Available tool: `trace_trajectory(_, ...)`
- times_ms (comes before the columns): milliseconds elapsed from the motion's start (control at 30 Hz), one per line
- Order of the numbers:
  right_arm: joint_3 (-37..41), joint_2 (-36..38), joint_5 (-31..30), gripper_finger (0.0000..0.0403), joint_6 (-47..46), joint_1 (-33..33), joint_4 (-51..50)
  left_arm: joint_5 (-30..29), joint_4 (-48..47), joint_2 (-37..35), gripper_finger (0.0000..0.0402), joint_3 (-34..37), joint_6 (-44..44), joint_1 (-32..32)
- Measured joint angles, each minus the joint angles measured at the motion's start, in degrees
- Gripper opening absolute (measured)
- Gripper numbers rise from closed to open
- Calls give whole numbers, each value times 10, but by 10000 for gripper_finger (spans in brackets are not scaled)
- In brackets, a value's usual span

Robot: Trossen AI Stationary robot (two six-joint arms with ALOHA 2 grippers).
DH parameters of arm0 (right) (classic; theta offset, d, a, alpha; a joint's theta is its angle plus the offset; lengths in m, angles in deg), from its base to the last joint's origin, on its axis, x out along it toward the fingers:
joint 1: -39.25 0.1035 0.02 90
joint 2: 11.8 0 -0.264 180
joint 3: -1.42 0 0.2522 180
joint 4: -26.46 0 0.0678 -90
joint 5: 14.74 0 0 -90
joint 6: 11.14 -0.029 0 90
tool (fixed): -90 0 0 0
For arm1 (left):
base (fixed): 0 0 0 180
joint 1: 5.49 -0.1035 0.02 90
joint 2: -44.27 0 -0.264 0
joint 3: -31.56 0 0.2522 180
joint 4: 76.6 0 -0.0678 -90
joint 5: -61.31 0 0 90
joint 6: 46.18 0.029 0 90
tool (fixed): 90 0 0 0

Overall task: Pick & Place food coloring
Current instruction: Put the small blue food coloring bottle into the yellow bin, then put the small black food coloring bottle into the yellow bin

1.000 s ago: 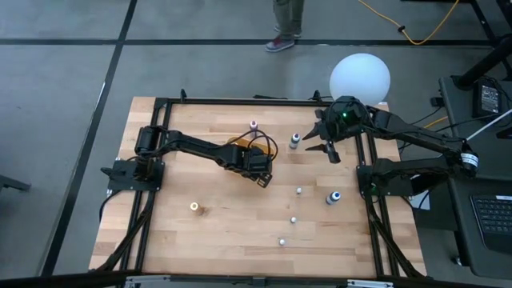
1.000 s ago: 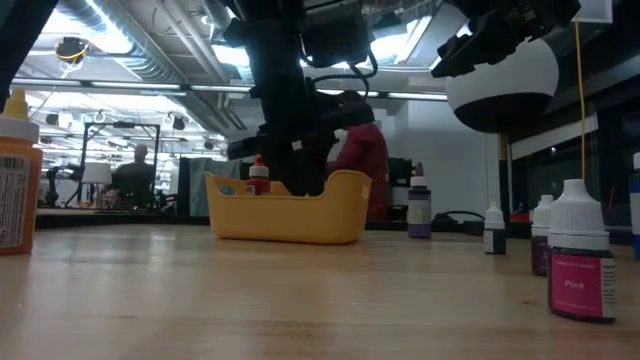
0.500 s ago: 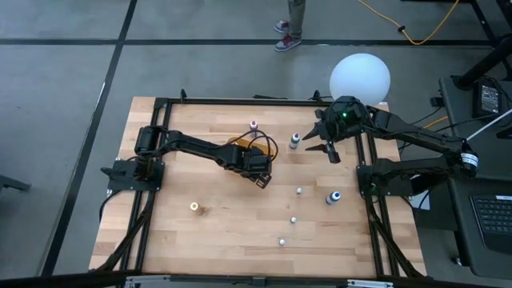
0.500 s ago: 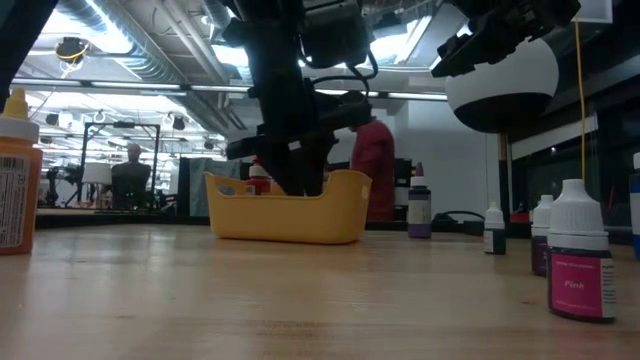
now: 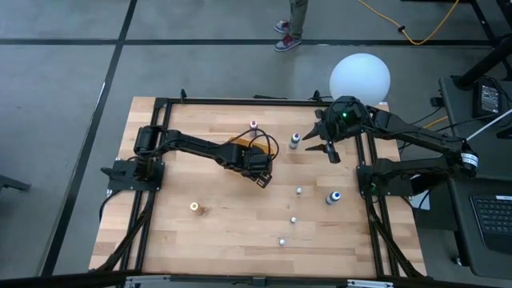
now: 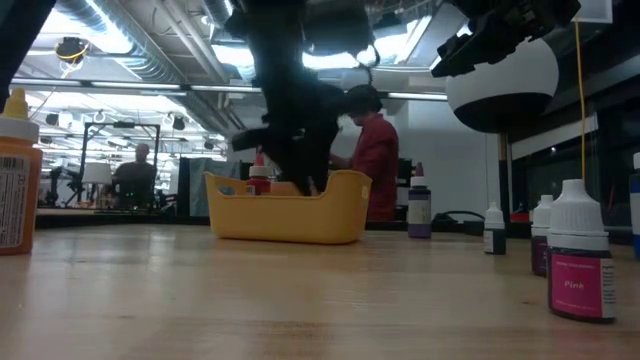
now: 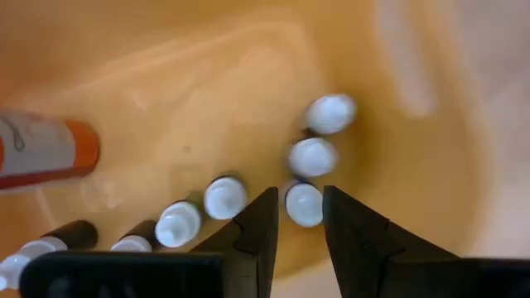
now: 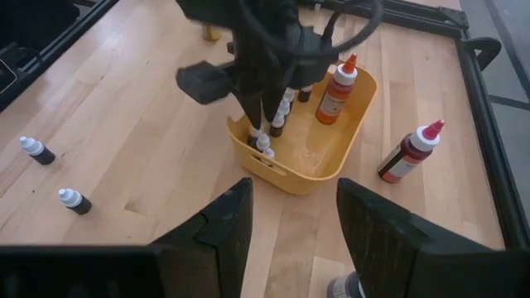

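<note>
Over the yellow plastic tray point(image 8: 319, 161) near the table's middle, the left gripper point(image 7: 296, 217) hangs with its dark fingers pointing down into the tray, and compared with a second ago its jaws have parted: they now stand slightly open on either side of one small white-capped dropper bottle point(image 7: 304, 204) without pressing on it, where earlier they were tighter. In the low view the arm looks a little higher than half a second ago, and the person in a red top point(image 6: 378, 150) behind the tray has stepped toward three o'clock. Inside the tray a row of white-capped food coloring bottles point(image 7: 225, 197) stands upright, two more point(image 7: 330, 113) just past the one between the fingers, and a taller orange squeeze bottle with a red tip point(image 8: 338, 87) stands at the tray's far end. On the wooden table point(image 5: 216, 232), several loose small bottles point(image 5: 299, 191) lie toward five o'clock of the tray, well apart from it. The right gripper point(image 8: 286, 219) waits open at about two o'clock of the tray, above the table, holding nothing.
</note>
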Motion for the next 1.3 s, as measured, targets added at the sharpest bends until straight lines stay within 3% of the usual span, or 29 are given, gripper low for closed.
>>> trace_trajectory(200, 0, 0, 0, 177, 0, 0, 0, 3, -24, -20, 91, -33, 24, 0)
trace_trajectory(533, 0, 0, -5, 177, 1, 0, 5, -44, -129, -108, 91, -51, 15, 23)
trace_trajectory(900, 0, 0, -14, 177, 1, 0, 8, -12, -10, -148, 91, -51, 173, 86)
trace_trajectory(1167, 0, 0, -14, 177, 1, 0, 8, -81, 4, -143, 91, -51, 203, 100)
trace_trajectory(1300, 0, 0, -15, 177, 1, 0, 8, -84, 6, -135, 91, -50, 269, 102)
